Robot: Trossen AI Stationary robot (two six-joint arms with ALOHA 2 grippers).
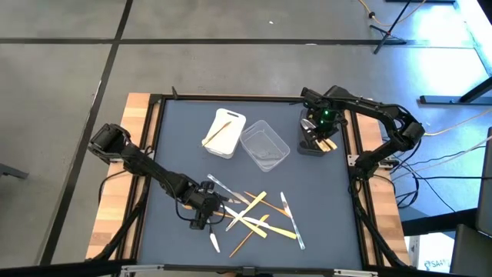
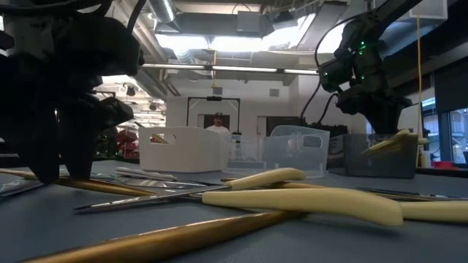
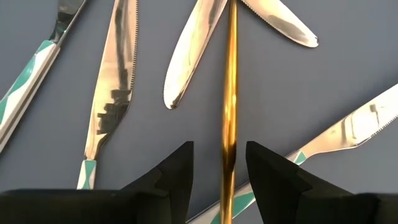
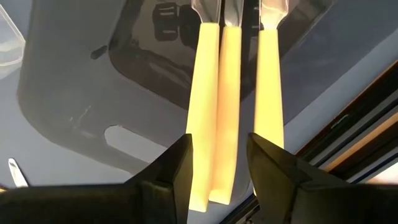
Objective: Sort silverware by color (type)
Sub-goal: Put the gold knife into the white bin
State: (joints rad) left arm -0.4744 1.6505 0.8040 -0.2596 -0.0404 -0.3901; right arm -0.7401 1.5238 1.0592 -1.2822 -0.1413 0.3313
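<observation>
Between my left fingers point(image 3: 177, 177), spread with nothing gripped yet, ran a gold utensil handle point(image 3: 231, 93) from the silverware pile point(image 1: 250, 215) at lower centre of the overhead frame; it looked light, stiff and slick, best pinched mid-shaft. My right gripper point(image 4: 219, 168), part-open, straddled yellow handles point(image 4: 217, 93) over the dark tub point(image 1: 315, 142) at upper right.

Mirror-polished metal knife blades point(image 3: 115, 81) and a glossy gold handle point(image 3: 231, 93) lie on the matt blue-grey surface point(image 3: 348, 74); cream-yellow handles point(image 4: 214, 99) look smooth plastic.
</observation>
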